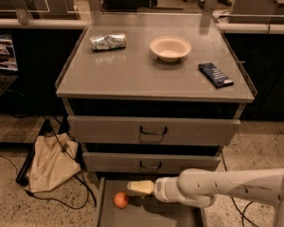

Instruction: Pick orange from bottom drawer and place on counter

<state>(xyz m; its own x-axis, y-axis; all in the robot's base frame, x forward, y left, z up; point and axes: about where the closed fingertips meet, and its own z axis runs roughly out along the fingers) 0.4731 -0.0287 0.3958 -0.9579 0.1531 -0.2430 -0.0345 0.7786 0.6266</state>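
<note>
The orange (121, 200) lies on the floor of the open bottom drawer (146, 214), near its left side. My gripper (134, 188) reaches in from the right on a white arm and hangs just above and to the right of the orange, its cream fingertips pointing left toward it. It holds nothing that I can see. The counter (146, 72) is the grey top of the cabinet, above the two shut drawers.
On the counter stand a beige bowl (170, 48), a crumpled silver foil packet (108, 41) and a dark blue snack bar (216, 74). A beige cloth bag (49, 162) and black cables lie on the floor left of the cabinet.
</note>
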